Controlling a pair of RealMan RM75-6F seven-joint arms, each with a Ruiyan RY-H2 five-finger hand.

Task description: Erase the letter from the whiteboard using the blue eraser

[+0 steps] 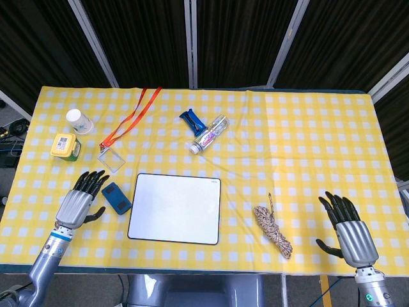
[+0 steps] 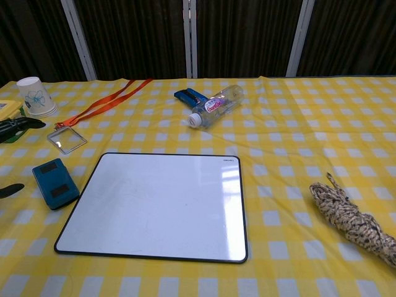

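Note:
The whiteboard [image 1: 175, 208] [image 2: 158, 204] lies flat near the table's front, its white face blank with no letter showing. The blue eraser [image 1: 116, 197] [image 2: 55, 183] lies on the cloth just left of the board, one corner at its edge. My left hand [image 1: 79, 203] is open beside the eraser, a little to its left, fingers spread; the chest view shows only its fingertips [image 2: 13, 125] at the left edge. At the front right, my right hand [image 1: 348, 231] is open and empty, far from the board.
A coiled rope [image 1: 273, 231] lies right of the board. Behind the board are a plastic bottle [image 1: 210, 133], a blue clip [image 1: 190, 119], an orange lanyard [image 1: 128, 121] with a clear badge [image 1: 112, 160], a paper cup [image 1: 78, 121] and a yellow-lidded tub [image 1: 64, 146].

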